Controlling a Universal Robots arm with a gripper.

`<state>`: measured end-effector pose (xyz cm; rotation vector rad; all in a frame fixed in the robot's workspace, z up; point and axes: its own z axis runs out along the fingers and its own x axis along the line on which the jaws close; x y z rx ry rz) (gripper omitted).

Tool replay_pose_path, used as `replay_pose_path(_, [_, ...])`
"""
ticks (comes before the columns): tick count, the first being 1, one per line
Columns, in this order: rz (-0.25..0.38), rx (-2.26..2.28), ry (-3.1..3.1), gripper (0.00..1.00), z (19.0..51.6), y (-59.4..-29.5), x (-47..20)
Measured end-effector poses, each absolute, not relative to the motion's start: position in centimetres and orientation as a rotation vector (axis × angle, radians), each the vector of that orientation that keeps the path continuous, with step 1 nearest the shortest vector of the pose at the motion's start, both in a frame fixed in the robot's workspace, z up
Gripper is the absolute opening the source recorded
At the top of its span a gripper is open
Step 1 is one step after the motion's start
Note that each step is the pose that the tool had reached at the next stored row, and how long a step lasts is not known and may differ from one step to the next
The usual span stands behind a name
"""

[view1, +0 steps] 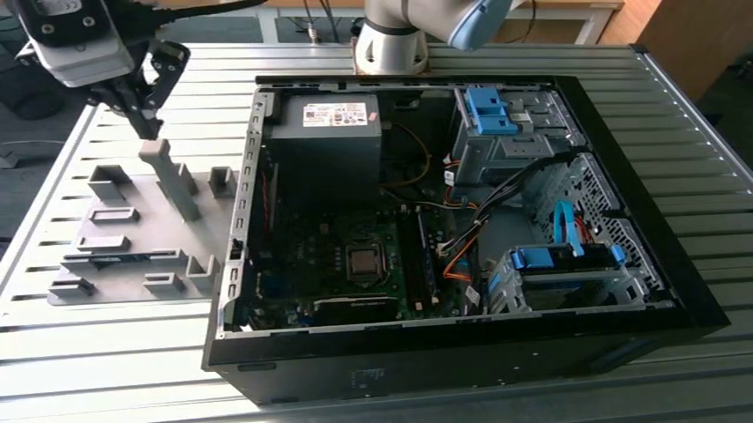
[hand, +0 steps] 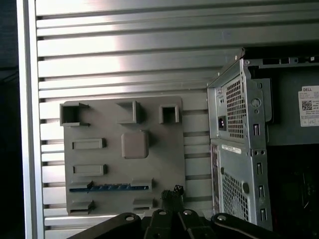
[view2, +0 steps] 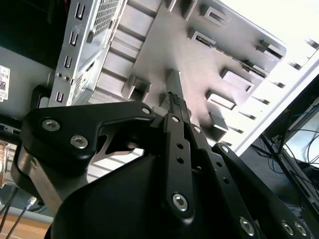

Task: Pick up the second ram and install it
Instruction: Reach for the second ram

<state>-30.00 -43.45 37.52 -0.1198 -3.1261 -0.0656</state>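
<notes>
The second ram [hand: 109, 187] is a thin green-blue stick standing on edge between two holders on the grey fixture plate [hand: 164, 149]. In the exterior view the ram [view1: 123, 257] lies near the plate's front, on that view's left. My gripper [view1: 144, 119] hangs above the far end of the plate, over a tall grey post [view1: 176, 181], well apart from the ram. In both wrist views its dark fingertips [hand: 172, 195] meet, shut with nothing between them; my gripper [view2: 173, 99] points down at the plate.
An open black computer case [view1: 471, 344] fills the exterior view's right, with motherboard [view1: 353, 264], long black slots [view1: 414, 256], power supply [view1: 330, 132] and blue drive bays [view1: 553, 264]. Its metal side wall [hand: 239, 149] stands next to the fixture plate. Several grey blocks rise from the plate.
</notes>
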Motion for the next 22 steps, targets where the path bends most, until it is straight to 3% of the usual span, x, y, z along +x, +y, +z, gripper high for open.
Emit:
replay_pose_path(8, [-0.065,-0.12,-3.125,0.11,36.9,-45.0,-31.3])
replay_pose_path(22, [-0.065,-0.12,-3.124,0.11,36.2,-45.1,-37.9])
